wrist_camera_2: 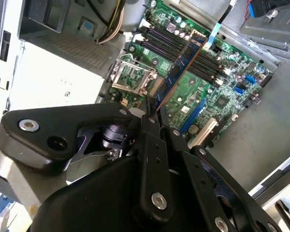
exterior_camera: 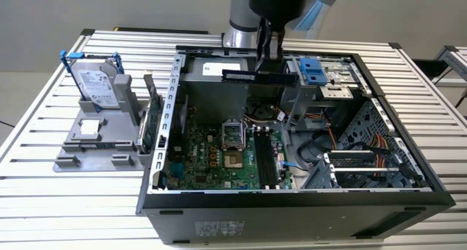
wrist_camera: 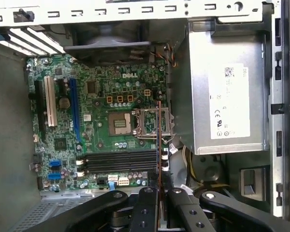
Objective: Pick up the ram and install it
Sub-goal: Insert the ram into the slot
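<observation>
While the arm reaches down over the open computer case [exterior_camera: 292,211] in the exterior view, its gripper [exterior_camera: 267,61] is closed on the ram [exterior_camera: 259,76]. The dark blue stick is held level in the air near the case's far wall, apart from the motherboard [exterior_camera: 215,162] and the black memory slots [exterior_camera: 266,162] lower down. The case stands on a slatted metal table [exterior_camera: 44,206]. At the exterior view's left, a grey holder [exterior_camera: 95,146] carries a silver hard drive [exterior_camera: 98,83] with blue rails and a green expansion card [exterior_camera: 150,124], both upright. In the second wrist view the black fingers [wrist_camera_2: 152,140] fill the foreground, pinched tight around the middle of the ram [wrist_camera_2: 181,67]. The ram runs away from the gripper [wrist_camera_2: 156,112] as a thin blue strip with a copper-coloured edge, crossing in front of the memory slots, beside the processor socket [wrist_camera_2: 133,75]. It does not sit in any slot, and the pale power supply [wrist_camera_2: 63,87] lies to one side. In the first wrist view the ram [wrist_camera: 159,145] is seen edge-on as a narrow line rising from between the closed fingertips of the gripper [wrist_camera: 160,193]. It passes in front of the end of the memory slots [wrist_camera: 121,162] and the processor socket [wrist_camera: 152,123]. The motherboard [wrist_camera: 101,96] lies flat beyond it, and the grey power supply [wrist_camera: 227,101] sits beside it.
</observation>
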Motion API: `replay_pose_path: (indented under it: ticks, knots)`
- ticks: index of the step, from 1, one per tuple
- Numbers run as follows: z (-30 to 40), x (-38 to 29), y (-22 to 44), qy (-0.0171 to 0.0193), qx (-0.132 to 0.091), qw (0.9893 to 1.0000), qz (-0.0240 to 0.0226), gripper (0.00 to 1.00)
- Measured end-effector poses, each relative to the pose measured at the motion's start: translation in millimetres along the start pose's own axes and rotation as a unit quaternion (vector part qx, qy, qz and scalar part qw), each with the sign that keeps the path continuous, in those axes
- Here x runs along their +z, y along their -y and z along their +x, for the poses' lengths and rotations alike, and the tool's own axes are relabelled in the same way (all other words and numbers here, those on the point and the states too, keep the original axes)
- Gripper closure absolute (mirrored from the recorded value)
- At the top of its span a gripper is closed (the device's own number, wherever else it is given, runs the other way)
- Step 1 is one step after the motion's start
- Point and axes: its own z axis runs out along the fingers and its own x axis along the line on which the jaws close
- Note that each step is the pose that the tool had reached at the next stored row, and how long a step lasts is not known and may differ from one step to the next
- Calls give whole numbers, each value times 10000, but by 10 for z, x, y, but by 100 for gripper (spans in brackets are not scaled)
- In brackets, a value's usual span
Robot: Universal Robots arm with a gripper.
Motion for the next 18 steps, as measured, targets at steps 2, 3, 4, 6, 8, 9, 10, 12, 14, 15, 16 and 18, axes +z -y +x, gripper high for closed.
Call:
replay_pose_path:
  ticks: [2,3,4,6,8,9,10,12,14,15,16,18]
  knots:
    - [-1,0,12,0,43,10000,1,100]
    - [-2,0,19,0,62,10000,1,100]
    - [-2,0,27,0,82,10000,1,100]
    - [-4,0,42,0,119,9999,1,100]
    - [-5,0,57,0,156,9999,1,100]
    - [-6,0,65,0,173,9998,2,100]
    - [-6,0,72,0,191,9998,2,100]
    - [-7,0,89,0,224,9998,1,100]
    - [-9,0,107,0,252,9997,1,100]
    - [-9,0,117,0,264,9997,1,100]
    - [-10,0,128,0,273,9996,0,100]
    - [-10,0,151,0,292,9996,-2,100]
